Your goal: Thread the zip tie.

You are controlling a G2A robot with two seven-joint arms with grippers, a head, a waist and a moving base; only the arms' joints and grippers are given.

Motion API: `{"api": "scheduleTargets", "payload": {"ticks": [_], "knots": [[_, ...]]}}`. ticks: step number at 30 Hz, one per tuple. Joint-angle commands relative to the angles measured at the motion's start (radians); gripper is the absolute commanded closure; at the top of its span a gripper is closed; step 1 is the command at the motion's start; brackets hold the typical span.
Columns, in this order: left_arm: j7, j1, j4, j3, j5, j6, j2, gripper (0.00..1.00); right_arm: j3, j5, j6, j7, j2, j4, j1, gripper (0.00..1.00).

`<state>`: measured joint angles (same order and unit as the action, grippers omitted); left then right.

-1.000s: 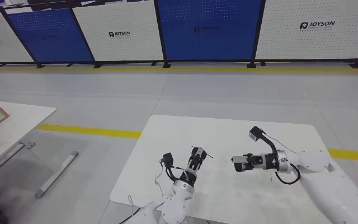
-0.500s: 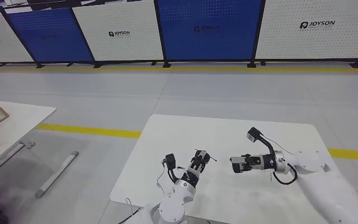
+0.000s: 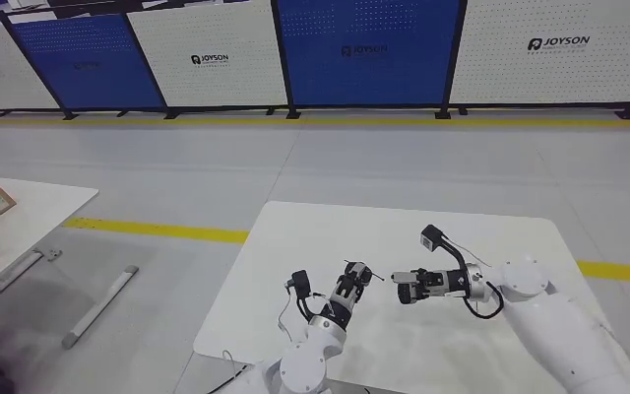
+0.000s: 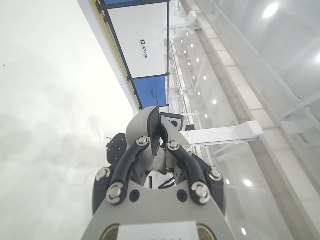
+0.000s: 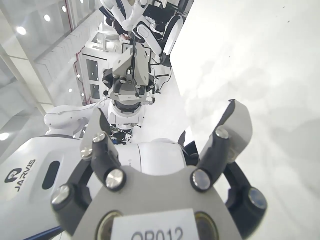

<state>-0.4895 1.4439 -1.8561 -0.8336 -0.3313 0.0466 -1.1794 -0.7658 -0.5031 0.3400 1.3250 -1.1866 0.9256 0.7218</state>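
A thin black zip tie [image 3: 367, 273] is pinched in my left gripper [image 3: 352, 278], which is shut on it above the near middle of the white table [image 3: 472, 231]. In the left wrist view the zip tie [image 4: 156, 101] pokes out past the closed fingertips of the left gripper [image 4: 158, 116]. My right gripper [image 3: 398, 288] hovers just to the right of it, open and empty, pointing at the tie. The right wrist view shows the right gripper [image 5: 167, 116] with fingers spread wide, and beyond it the left gripper [image 5: 130, 76] holding the zip tie [image 5: 134, 56].
Blue and white pegboard panels [image 3: 364, 49] stand across the floor at the back, behind a yellow floor line [image 3: 157, 230]. Another white table [image 3: 39, 207] sits at the far left. Other white robots [image 5: 130, 8] stand beyond the table's edge.
The right gripper has moved left across the table, closing the gap to the left gripper. The left gripper shifted slightly right with the zip tie still held.
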Motion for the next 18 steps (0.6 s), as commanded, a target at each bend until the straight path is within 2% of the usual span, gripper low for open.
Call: {"api": "scheduleTargets", "payload": {"ticks": [1, 7, 10, 15, 18], "knots": [[0.000, 0.000, 0.000, 0.000, 0.000, 0.000, 0.000, 1.00, 0.000, 0.000, 0.000, 0.000, 0.000, 0.000, 0.000, 0.00], [0.017, -0.009, 0.036, 0.008, 0.020, 0.024, -0.012, 1.00, -0.043, -0.118, 0.000, 0.065, -0.008, 0.037, 0.044, 0.00], [0.018, -0.018, 0.048, 0.011, 0.009, 0.024, -0.019, 1.00, -0.040, -0.123, 0.000, 0.065, -0.012, 0.020, 0.043, 0.00], [0.018, -0.018, 0.048, 0.011, 0.009, 0.024, -0.019, 1.00, -0.040, -0.123, 0.000, 0.065, -0.012, 0.020, 0.043, 0.00], [0.034, -0.014, 0.052, 0.011, 0.016, 0.020, -0.021, 1.00, -0.042, -0.105, -0.017, 0.028, -0.011, 0.044, 0.057, 0.00]]}}
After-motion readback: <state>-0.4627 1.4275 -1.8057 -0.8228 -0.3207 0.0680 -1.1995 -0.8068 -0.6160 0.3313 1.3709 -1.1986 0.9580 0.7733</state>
